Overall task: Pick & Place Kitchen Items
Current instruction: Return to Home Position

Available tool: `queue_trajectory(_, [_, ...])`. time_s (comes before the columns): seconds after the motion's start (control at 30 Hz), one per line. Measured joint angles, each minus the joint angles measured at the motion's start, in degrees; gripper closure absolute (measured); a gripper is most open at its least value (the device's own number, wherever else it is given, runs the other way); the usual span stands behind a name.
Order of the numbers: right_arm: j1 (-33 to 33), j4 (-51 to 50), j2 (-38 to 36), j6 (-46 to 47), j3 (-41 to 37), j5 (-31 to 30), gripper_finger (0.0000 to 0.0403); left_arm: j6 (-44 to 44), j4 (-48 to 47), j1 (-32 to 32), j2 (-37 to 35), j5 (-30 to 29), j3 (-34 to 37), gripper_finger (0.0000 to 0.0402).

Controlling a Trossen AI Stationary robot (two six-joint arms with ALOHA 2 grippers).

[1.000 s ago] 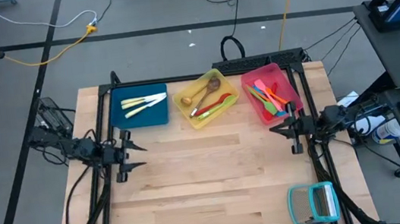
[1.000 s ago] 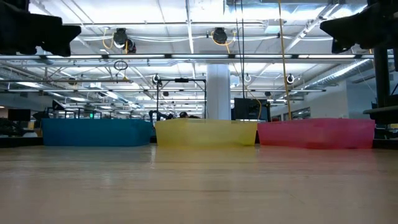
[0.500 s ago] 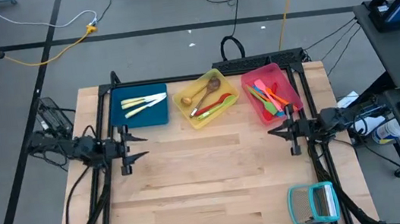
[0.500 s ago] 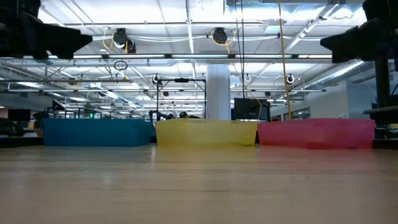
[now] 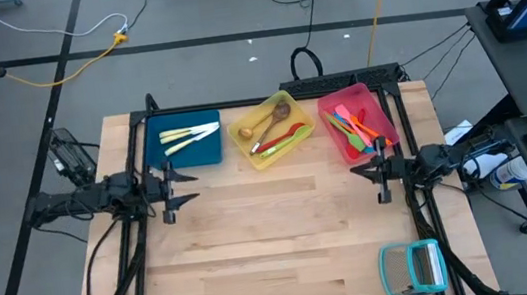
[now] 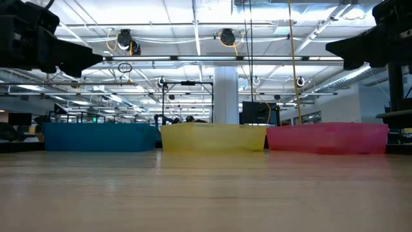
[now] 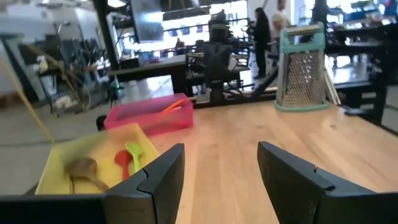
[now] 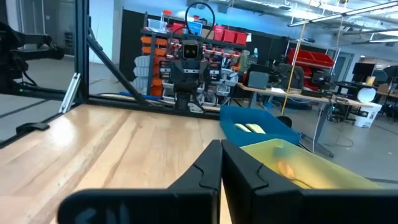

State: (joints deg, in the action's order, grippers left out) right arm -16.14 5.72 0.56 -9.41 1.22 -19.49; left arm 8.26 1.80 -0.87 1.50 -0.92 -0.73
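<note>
The kitchen items lie in three trays along the far edge. Pale-handled cutlery (image 5: 188, 134) is in the blue tray (image 5: 206, 155). Wooden spoons and red and green utensils (image 5: 277, 131) are in the yellow tray (image 5: 244, 150). Several coloured spatulas (image 5: 354, 126) are in the pink tray (image 5: 387, 127). My left gripper (image 5: 180, 190) hovers open at the table's left side, just nearer than the blue tray, pointing level toward the right; its fingers (image 7: 163, 174) are empty. My right gripper (image 5: 365, 168) hovers shut and empty at the right side, just nearer than the pink tray.
A teal-framed box grater stands at the table's near right corner and also shows in the left wrist view (image 7: 303, 65). The bare wooden tabletop (image 5: 275, 237) lies between the two arms. People stand in the room beyond the table.
My left gripper has swung round toward the far edge and the table's middle, and now points straight toward the right, still open. My right gripper has sunk a little, still shut. The items and trays have not moved.
</note>
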Motion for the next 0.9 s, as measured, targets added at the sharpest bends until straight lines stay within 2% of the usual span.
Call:
queue_trajectory(0.17, [0.0,-1.4,0.0,-0.7,-0.1,0.1,0.0402,-4.0,-1.0,0.9,0.1,0.1,-0.1,0.0195])
queue_trajectory(0.9, [0.0,0.0,0.1,-0.3,-0.2,0.1,0.0396,-5.2,0.0,0.9,0.1,-0.1,0.0,0.0195])
